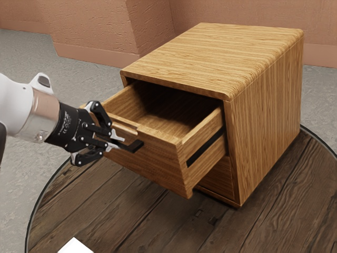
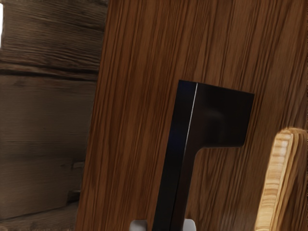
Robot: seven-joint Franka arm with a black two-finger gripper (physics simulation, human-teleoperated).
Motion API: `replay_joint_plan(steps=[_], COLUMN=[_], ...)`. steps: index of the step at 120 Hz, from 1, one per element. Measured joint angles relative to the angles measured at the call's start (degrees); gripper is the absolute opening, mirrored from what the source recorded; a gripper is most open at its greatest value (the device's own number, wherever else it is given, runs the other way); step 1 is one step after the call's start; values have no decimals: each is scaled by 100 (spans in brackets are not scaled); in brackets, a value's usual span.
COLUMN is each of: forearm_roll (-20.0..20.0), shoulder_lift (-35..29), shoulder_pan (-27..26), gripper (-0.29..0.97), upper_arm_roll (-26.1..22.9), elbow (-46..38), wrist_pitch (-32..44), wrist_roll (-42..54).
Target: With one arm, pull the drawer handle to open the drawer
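A light wooden cabinet (image 1: 263,100) stands on a round dark wooden table (image 1: 158,221). Its upper drawer (image 1: 158,158) is pulled well out toward the exterior view's left, and its hollow inside shows. A black bar handle (image 1: 130,146) sticks out of the drawer's front. My black gripper (image 1: 112,142) is shut on that handle's end, one finger on each side. In the wrist view the black handle (image 2: 185,159) runs up the drawer front (image 2: 144,72), with a pale fingertip (image 2: 139,225) just beside it.
Beneath the open drawer is a lower drawer front (image 1: 218,182), which sits flush. A white flat object (image 1: 73,246) lies at the table's near edge. Grey floor and reddish walls (image 1: 105,26) surround the table. Bare tabletop lies in front of the cabinet.
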Motion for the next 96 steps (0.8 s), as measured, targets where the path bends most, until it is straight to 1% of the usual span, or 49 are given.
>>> replay_joint_plan(steps=[34,76,78,84,96], forearm_roll=[13,39,46,153,549], shoulder_lift=[-510,-955,-970,-1051,-1071], shoulder_pan=[58,192,197,212,314], gripper=[-8,-7,-6,5,28], upper_arm_roll=[-7,-50,-59,-78,-342], elbow=[-234,-260,-250,-107,914], wrist_pitch=[-234,-894,-931,-1060,-1471], wrist_roll=[3,-38,-41,-56,-85])
